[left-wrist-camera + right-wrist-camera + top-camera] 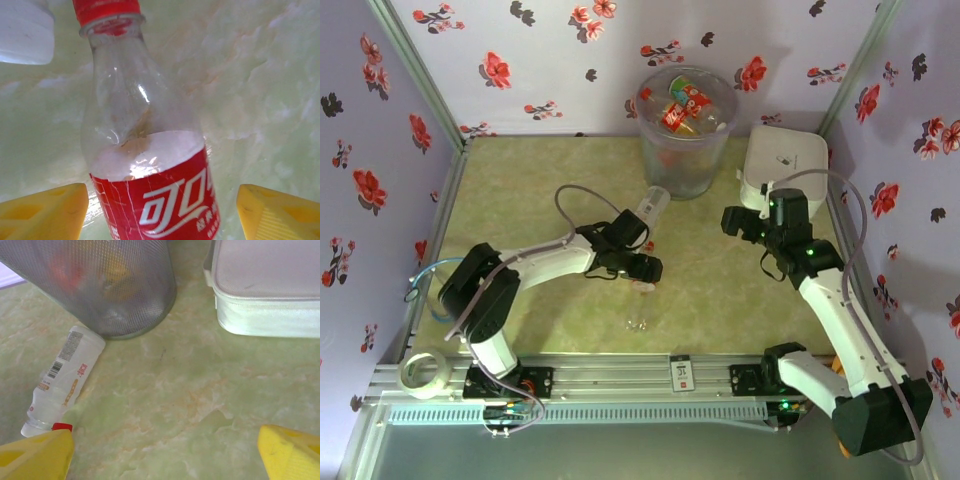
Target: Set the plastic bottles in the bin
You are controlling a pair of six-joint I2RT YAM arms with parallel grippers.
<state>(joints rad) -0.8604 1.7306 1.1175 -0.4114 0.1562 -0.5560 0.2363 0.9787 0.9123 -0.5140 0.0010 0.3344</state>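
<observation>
1. The left gripper (645,268) (160,210) sits low over the middle of the pale green marbled table (530,180). Its yellow fingers (45,210) are spread wide on either side of a clear plastic bottle with a red cap and red label (150,150). Neither finger touches the bottle, so this looks like the approach to a grasp rather than a hold.
2. The next move likely calls for closing squarely on the labelled body and lifting. The bottle would then go far and slightly right, high enough to pass the rim of the tall round translucent greyish plastic bin (685,170) (100,280).
3. The bin stands at the far middle of the table. It already holds several bottles, with red labels showing inside.
4. A clear bottle with a white printed label (653,205) (67,372) lies on its side at the near-left foot of the bin, against it or just beside it. It is not yet binned.
5. The right gripper (740,222) (165,455) has its jaws wide and holds nothing. It is near the white rounded-square lidded box (785,160) (270,290), which stands just right of the bin.
6. The red-labelled bottle is thin, glossy and dented at the shoulder, so it will probably give under pressure, and its round body may roll. The bin wall shows a fine mesh-like grain, and the box lid is smooth and matte.
</observation>
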